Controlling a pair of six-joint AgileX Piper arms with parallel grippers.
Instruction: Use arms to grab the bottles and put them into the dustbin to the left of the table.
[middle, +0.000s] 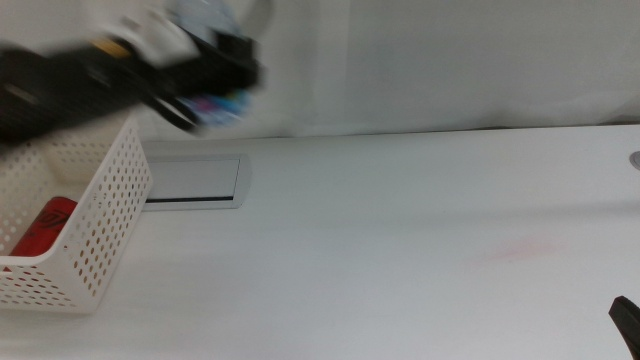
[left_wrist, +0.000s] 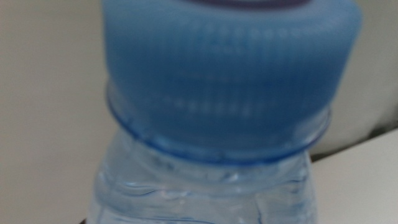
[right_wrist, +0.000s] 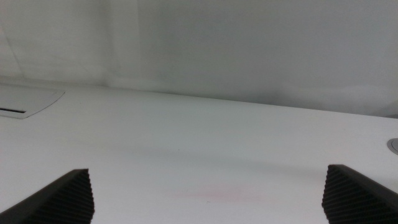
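One white table (middle: 400, 230); left gripper (middle: 205, 85) grasping water bottle (left_wrist: 211, 118); right gripper (right_wrist: 208, 193) released.

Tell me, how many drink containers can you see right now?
2: a red can lying in the white basket, and a blue-capped water bottle held by the left gripper above it. More may be hidden inside.

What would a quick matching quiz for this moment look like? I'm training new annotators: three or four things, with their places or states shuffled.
Things:
1. red can
2. water bottle
3. right gripper
4. grey panel

Places or states:
A. set flat into the table
B. held up in the left gripper
C. lying inside the dustbin
D. jaws wide apart, holding nothing

Pairs: 1-C, 2-B, 3-D, 4-A
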